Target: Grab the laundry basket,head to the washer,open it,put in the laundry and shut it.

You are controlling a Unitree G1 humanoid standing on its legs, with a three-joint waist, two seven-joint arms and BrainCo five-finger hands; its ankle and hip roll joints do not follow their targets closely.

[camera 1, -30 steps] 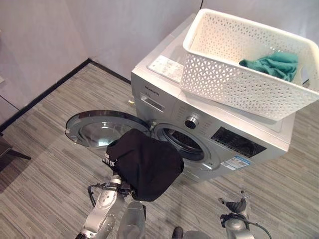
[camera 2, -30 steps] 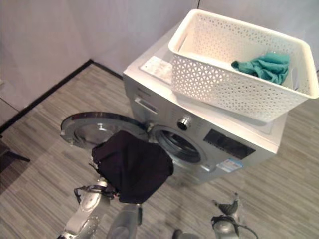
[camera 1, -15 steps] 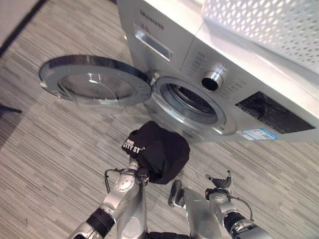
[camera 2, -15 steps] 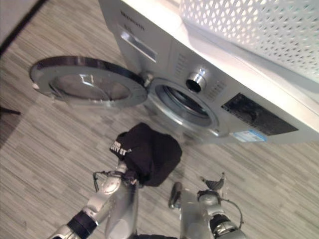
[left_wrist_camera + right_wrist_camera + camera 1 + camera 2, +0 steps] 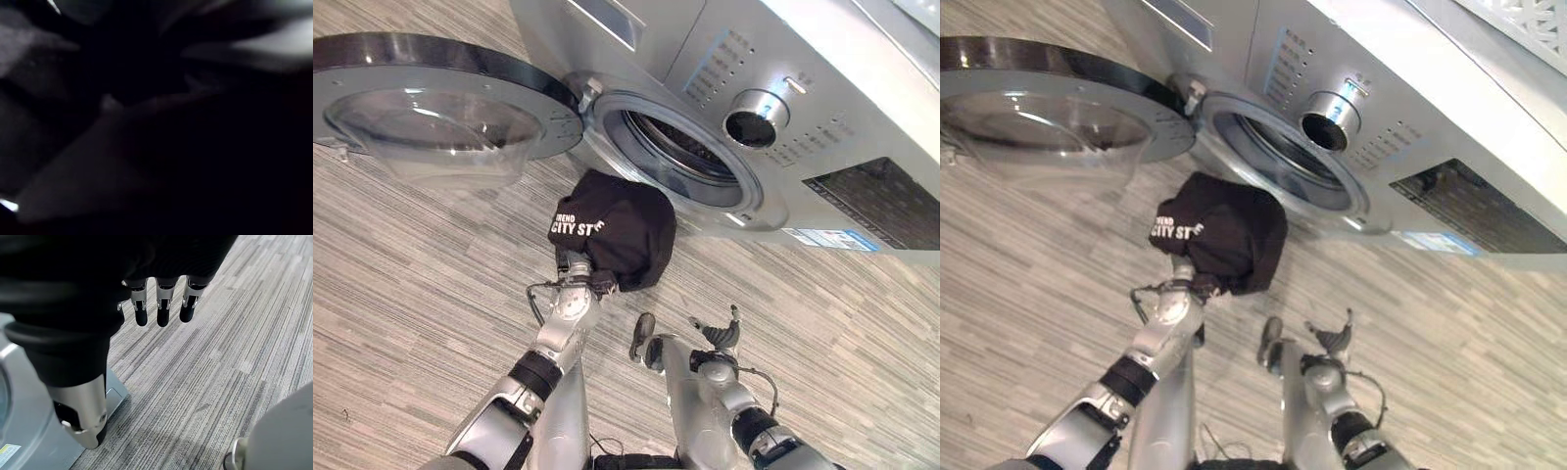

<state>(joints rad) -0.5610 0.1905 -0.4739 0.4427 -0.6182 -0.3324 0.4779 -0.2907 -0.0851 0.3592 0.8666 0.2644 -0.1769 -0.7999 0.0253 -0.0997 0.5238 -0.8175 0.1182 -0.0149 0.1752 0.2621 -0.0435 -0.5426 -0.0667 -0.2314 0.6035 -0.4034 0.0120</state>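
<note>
Laundry, a black garment [image 5: 615,230] with white lettering, now hangs bunched over the left hand [image 5: 576,271] just below the washer's drum opening [image 5: 674,162]; a second ago it was higher and further from it, so loading is nearly at the mouth. Cloth hides those fingers, so I cannot tell their grip. Beside the opening the door [image 5: 440,110] stands swung wide. Below the washer [image 5: 822,108], the right hand [image 5: 159,303] hangs idle over the floor [image 5: 220,362], fingers straight, holding nothing
</note>
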